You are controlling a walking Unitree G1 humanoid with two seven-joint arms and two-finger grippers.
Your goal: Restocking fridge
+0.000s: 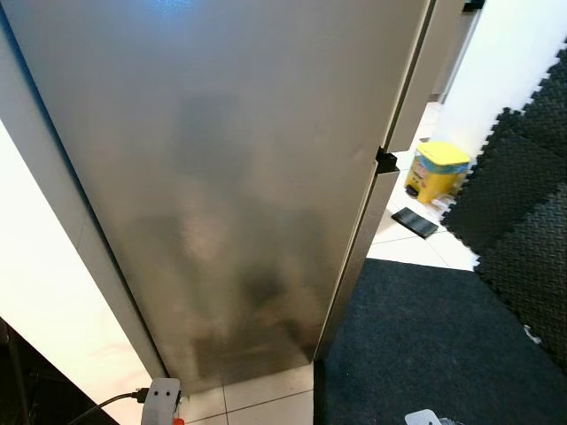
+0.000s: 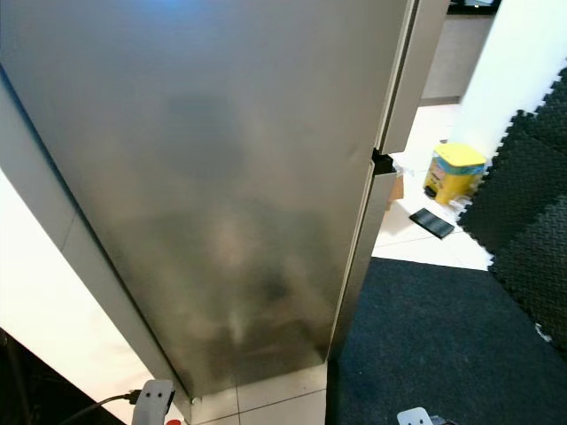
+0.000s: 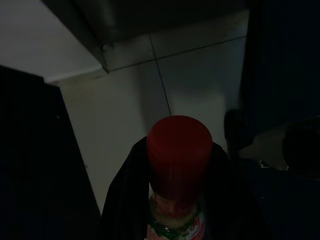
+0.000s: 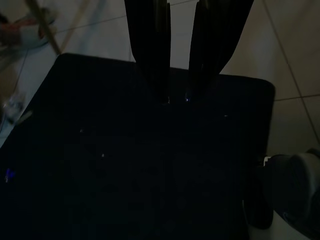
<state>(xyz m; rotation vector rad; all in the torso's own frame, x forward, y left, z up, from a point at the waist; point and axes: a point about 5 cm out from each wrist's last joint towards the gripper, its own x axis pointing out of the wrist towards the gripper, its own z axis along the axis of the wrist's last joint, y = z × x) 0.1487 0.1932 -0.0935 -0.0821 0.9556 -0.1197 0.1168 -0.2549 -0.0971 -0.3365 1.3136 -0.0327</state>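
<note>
Directly before the robot, the steel side of the closed fridge is seen, so the task is judged barely begun. Beside its right edge a dark floor mat (image 1: pixel 425 345) is laid, with foam tiles (image 1: pixel 523 212) beyond. A yellow-lidded tub (image 1: pixel 437 171) is set on the tiled floor (image 1: pixel 266 398) past the door's corner, a dark flat object near its foot. A red-capped bottle (image 3: pixel 179 165) is gripped by the left gripper (image 3: pixel 175 200), hung low. The right gripper (image 4: pixel 177 97) is held nearly closed, empty, over the mat. The bottle could slip or strike the door if one-handed opening is rushed.
</note>
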